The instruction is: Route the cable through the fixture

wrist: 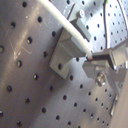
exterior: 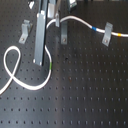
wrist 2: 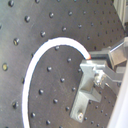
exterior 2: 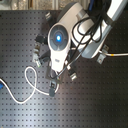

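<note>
The white cable [exterior: 75, 19] loops on the first exterior view's left, rises past its green band [exterior: 51, 65] to my gripper [exterior: 39, 58], then arcs right past a blue band [exterior: 95, 29] and a yellow band [exterior: 120, 35]. The gripper's long grey fingers stand upright, shut on the cable, tips close to the board. The fixture [exterior: 63, 33], a narrow dark upright clip, stands just right of the gripper; the cable arcs above its top in this picture, and contact cannot be told. In both wrist views the cable [wrist: 65, 22] [wrist 2: 37, 60] ends at the dark fingertip [wrist: 102, 56].
A light-grey tilted bracket [exterior: 24, 32] stands left of the gripper and another light-grey bracket [exterior: 106, 35] sits around the cable on the right. The arm's bulky wrist [exterior 2: 59, 37] hides the board's middle in the second exterior view. A light-grey bracket [wrist: 65, 47] lies beneath the cable.
</note>
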Motion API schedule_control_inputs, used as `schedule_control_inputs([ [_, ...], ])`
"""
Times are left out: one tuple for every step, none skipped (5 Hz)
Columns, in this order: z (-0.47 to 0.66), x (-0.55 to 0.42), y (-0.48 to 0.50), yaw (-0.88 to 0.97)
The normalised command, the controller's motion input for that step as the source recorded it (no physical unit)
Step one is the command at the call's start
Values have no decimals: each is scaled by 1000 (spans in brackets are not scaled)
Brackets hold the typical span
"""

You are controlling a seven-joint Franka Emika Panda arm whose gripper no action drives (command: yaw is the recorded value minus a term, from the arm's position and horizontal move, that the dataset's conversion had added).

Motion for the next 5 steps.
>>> schedule_control_inputs([
  [109,41,303,157],
  [28,75,392,237],
  [413,43,133,0],
  [600,-32,-31,-286],
  [308,-39,86,0],
])
